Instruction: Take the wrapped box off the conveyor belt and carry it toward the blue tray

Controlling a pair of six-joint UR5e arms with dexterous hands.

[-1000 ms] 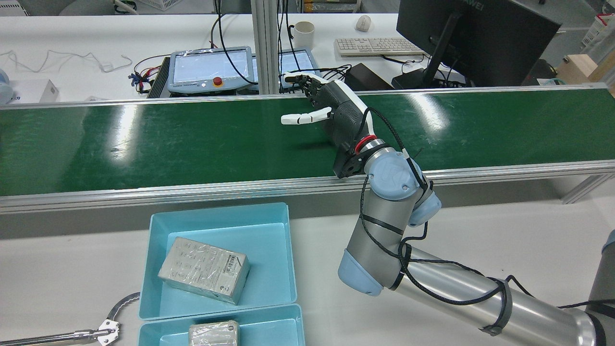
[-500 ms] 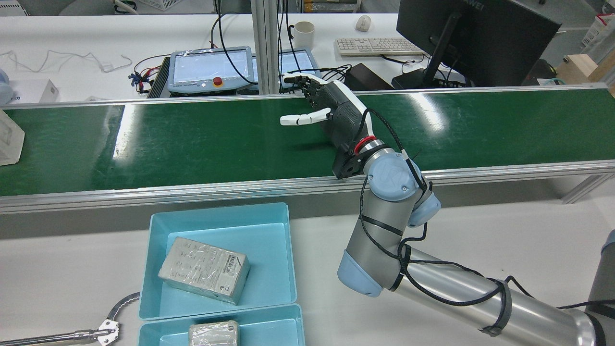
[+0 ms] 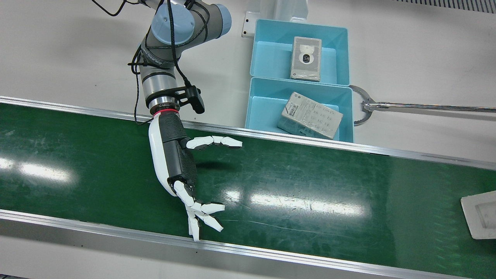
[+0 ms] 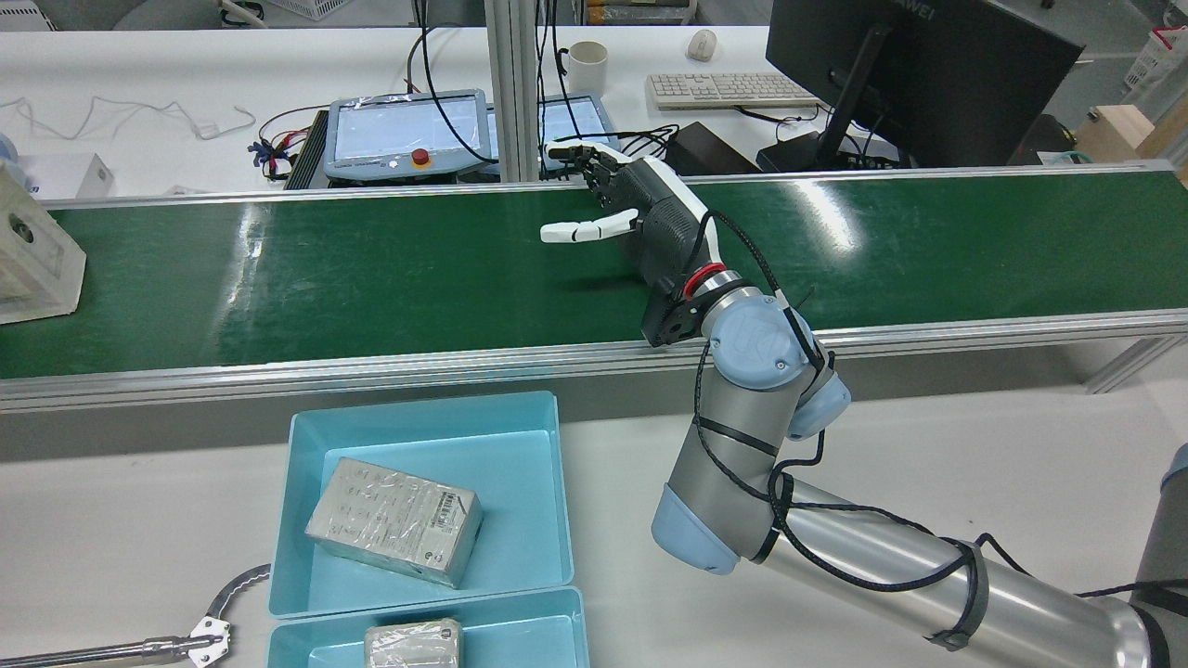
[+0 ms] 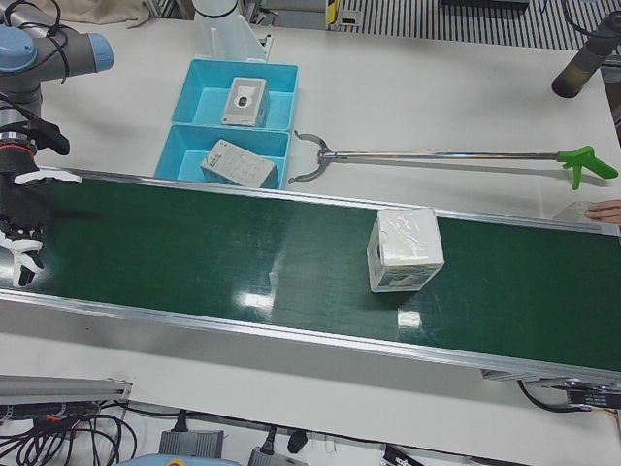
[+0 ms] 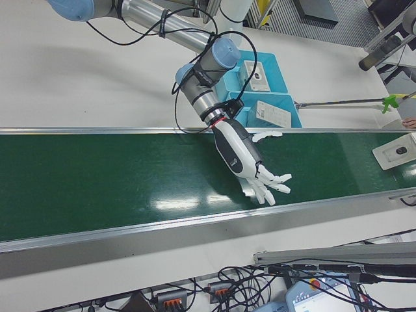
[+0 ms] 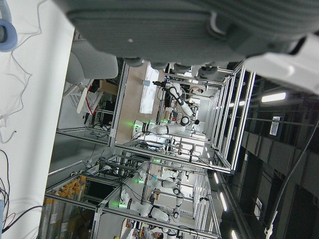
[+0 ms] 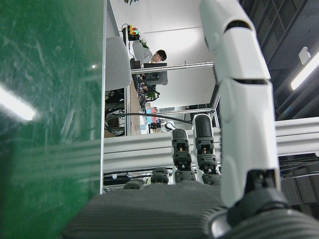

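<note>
Green belt [image 3: 310, 186]: wrapped box [image 5: 405, 249] far from splayed, empty right hand [image 3: 174, 162].

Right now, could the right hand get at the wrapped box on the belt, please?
Probably not yet: the right hand hovers open over the belt, while the wrapped box sits far along it, though nothing lies between.

Your white wrapped box [image 4: 32, 255] is cut off by the left edge in the rear view and by the right edge in the front view; only the left-front view shows it whole. The lower blue plastic tray [image 4: 445, 640] and the grey packet [image 4: 413, 643] in it run off the bottom. Your left robot hand [image 7: 199, 35] shows only as a blurred dark underside in its own view, so its finger pose is unreadable.
</note>
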